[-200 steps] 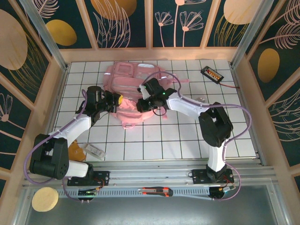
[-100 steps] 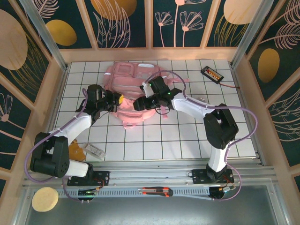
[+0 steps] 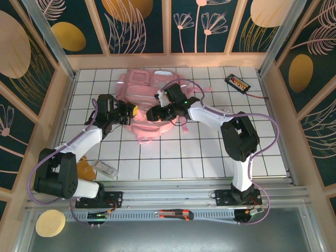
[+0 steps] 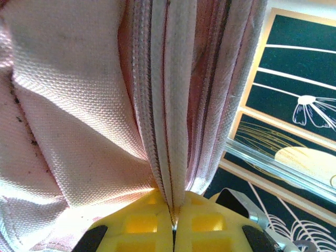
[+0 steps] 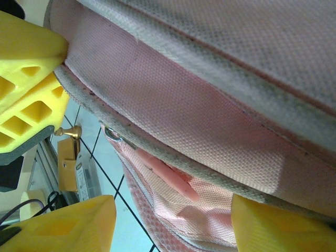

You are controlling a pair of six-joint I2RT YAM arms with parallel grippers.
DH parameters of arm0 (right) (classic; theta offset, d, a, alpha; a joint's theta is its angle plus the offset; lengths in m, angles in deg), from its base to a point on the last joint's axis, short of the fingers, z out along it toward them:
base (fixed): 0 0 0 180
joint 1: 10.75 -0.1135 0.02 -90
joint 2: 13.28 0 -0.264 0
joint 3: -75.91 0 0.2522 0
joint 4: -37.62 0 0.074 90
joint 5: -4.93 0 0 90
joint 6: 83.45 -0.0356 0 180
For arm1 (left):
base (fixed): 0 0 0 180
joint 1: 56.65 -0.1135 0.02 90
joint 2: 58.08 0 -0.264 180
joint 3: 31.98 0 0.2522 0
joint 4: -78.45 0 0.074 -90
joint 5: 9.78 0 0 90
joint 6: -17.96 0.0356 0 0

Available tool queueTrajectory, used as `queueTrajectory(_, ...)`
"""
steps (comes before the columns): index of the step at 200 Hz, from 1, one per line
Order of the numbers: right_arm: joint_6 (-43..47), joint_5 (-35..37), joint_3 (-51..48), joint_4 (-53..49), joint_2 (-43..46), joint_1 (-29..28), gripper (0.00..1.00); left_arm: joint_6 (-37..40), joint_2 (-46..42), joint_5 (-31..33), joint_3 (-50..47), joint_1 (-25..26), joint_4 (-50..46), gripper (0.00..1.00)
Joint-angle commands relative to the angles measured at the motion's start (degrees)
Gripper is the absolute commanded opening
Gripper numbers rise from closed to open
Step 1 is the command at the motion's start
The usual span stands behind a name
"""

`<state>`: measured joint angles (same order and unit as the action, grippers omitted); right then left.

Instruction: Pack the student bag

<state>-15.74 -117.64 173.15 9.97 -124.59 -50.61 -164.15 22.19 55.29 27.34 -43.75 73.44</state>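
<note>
Left end effector (image 3: 132,112) is clamping a folded seam of the student bag (image 3: 140,86), with its yellow pads (image 4: 142,226) pressed together and no gap between them. In the left wrist view, pink woven fabric and stitched zipper bands are rising straight out of the closed pads. The student bag is lying toward the far middle of the white gridded counter (image 3: 210,157), showing a translucent pocket on its far part and bunching at its near edge between the two arms. Right end effector (image 3: 153,114) is hovering at that near edge, just beside the left one, with its jaws spread wide and gripping nothing. In the right wrist view its yellow fingertips (image 5: 68,223) are standing well apart at the lower corners, and whether they are touching the fabric cannot be told. Beyond them the bag's pink cloth is stretching across the frame, a pink pull tab (image 5: 167,177) is hanging under a grey-edged band, and the left arm's pads are biting the bag's edge at upper left. Farther right, a small black device (image 3: 237,82) with a red lead is lying near the counter's far right corner, well apart from the bag.
</note>
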Motion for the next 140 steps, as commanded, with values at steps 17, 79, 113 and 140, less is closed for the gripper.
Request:
queueTrajectory(17, -0.54, 1.64, 3.4, 8.15, 0.34, -1.0, 0.6, -0.91, -1.0, -3.9, 2.91, 0.49, 4.25, 0.0)
queueTrajectory(79, -9.56, 3.67, -3.34, 20.92, 4.22, -1.37, 0.49, -2.29, -0.9, -2.81, 2.68, 0.44, 5.12, 0.0)
queueTrajectory(113, -15.21, 4.53, -7.37, 28.35, 4.88, -1.46, 0.49, -3.44, -0.5, -2.5, 2.69, 0.66, 6.3, 0.0)
queueTrajectory(140, -17.15, 3.87, -8.36, 32.47, 5.18, -1.67, 0.48, -3.59, -0.62, -2.39, 3.0, 0.84, 6.01, 0.0)
